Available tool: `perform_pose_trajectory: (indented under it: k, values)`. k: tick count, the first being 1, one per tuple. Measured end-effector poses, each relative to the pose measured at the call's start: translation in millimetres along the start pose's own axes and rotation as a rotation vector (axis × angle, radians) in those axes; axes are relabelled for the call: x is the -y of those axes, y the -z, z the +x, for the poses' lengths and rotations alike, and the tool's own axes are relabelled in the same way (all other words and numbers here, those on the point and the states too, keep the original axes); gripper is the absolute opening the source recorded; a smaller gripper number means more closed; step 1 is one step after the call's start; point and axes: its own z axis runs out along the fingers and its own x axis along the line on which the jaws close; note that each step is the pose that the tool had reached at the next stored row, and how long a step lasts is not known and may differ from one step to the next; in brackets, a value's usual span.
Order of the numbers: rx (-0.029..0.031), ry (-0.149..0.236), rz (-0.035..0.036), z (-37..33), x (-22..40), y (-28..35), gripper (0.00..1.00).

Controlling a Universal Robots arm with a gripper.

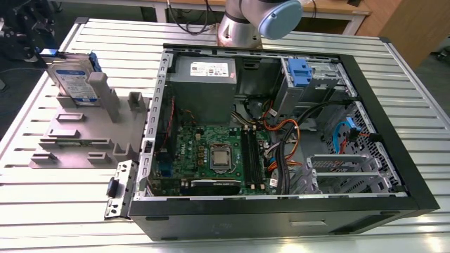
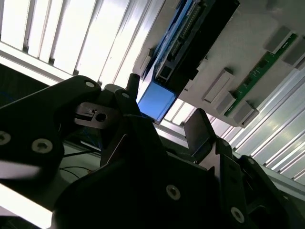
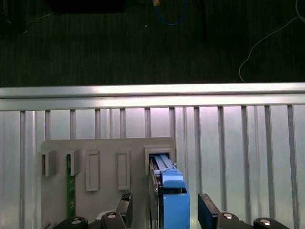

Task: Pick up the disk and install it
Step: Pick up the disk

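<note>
The disk (image 1: 74,79) is a silver drive with a white-and-blue label in a bright blue carrier. It stands upright in a slot of the grey holder (image 1: 84,132) at the exterior view's left. My gripper (image 1: 31,45) is at the disk's far end, beside the carrier's blue tab. In the first wrist view the blue carrier (image 3: 174,200) lies between my two black fingers (image 3: 207,212), and the gripper (image 3: 167,210) is open with gaps on both sides. The second wrist view shows the blue tab (image 2: 155,100) between the fingers (image 2: 200,131).
An open computer case (image 1: 393,132) fills the exterior view's middle and right, with a grey power supply box (image 1: 204,79), motherboard (image 1: 211,158), cables and a blue clip (image 1: 299,71) in the drive bay. A green memory stick (image 3: 70,191) stands in the holder. The table edge (image 3: 152,93) is close beyond the holder.
</note>
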Motion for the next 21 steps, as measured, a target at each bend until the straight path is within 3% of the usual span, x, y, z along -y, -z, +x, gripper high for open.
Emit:
perform_pose_trajectory:
  k: [8, 17, 18, 21]
  values:
    - [0.0001, 0.000, 0.0001, -3.0, -0.1, -9.5, 0.65]
    - [0.0000, 0.000, 0.0000, -3.0, -0.2, -9.8, 0.64]
    - [-0.0001, 0.000, 0.0000, -3.0, -0.2, -9.8, 0.56]
    - [0.0000, 0.000, 0.0000, -3.0, -0.2, -9.9, 0.56]
